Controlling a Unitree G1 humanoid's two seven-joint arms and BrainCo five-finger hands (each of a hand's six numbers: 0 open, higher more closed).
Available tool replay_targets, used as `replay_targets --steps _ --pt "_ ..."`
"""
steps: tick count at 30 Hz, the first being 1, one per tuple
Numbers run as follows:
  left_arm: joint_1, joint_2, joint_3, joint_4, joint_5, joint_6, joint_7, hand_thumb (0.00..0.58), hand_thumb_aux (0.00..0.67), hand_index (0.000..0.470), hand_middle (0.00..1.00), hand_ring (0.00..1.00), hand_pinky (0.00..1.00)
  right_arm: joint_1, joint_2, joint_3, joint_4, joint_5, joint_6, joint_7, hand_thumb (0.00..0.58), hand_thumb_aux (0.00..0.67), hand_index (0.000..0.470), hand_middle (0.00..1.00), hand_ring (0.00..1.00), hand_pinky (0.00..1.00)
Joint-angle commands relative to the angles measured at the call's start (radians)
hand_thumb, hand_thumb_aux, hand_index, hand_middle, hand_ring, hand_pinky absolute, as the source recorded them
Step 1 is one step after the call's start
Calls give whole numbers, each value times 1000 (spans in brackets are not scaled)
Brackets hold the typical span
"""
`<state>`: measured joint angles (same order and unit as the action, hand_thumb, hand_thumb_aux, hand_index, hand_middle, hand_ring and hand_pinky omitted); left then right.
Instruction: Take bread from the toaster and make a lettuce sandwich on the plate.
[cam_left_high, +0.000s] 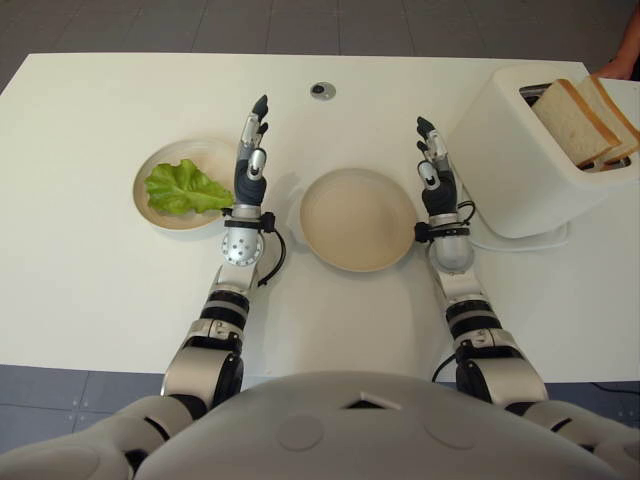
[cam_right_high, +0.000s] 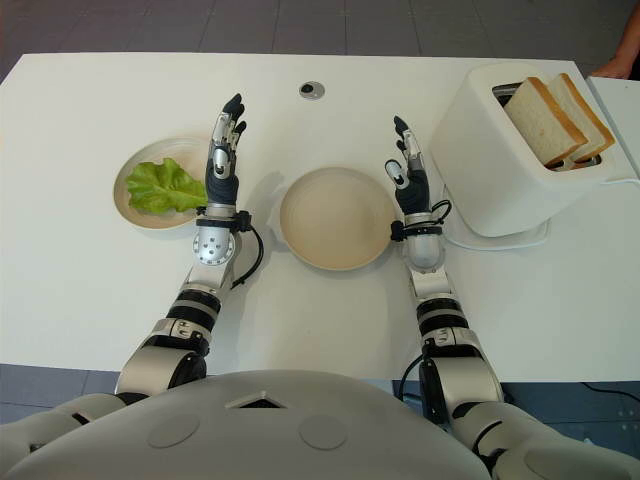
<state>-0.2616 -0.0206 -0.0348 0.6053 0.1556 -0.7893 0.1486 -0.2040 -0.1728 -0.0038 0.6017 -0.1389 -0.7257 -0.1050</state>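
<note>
A white toaster (cam_left_high: 520, 160) stands at the right of the table with two slices of bread (cam_left_high: 580, 120) sticking up from its slots. An empty beige plate (cam_left_high: 358, 218) lies in the middle. To its left a smaller plate (cam_left_high: 160, 215) holds a green lettuce leaf (cam_left_high: 182, 188). My left hand (cam_left_high: 252, 150) is held upright between the two plates, fingers straight and holding nothing. Between the empty plate and the toaster my right hand (cam_left_high: 434, 165) stands the same way, open, a short gap from the toaster's side.
A round cable port (cam_left_high: 322, 91) is set in the white table (cam_left_high: 100, 290) at the back centre. The toaster's cord (cam_left_high: 520, 240) runs along its front base. A person's hand (cam_left_high: 625, 55) shows at the far right edge behind the toaster.
</note>
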Motion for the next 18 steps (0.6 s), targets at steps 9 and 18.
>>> replay_targets --steps 9,18 --pt "13 0 -7 -10 13 22 4 0 0 0 0 0 0 15 -5 -6 -20 -51 -16 -28 0 0 0 0 0 0" --pt "32 -6 -7 -37 14 29 21 0 0 0 0 0 0 126 -417 -557 -663 -390 277 -103 0 0 0 0 0 0"
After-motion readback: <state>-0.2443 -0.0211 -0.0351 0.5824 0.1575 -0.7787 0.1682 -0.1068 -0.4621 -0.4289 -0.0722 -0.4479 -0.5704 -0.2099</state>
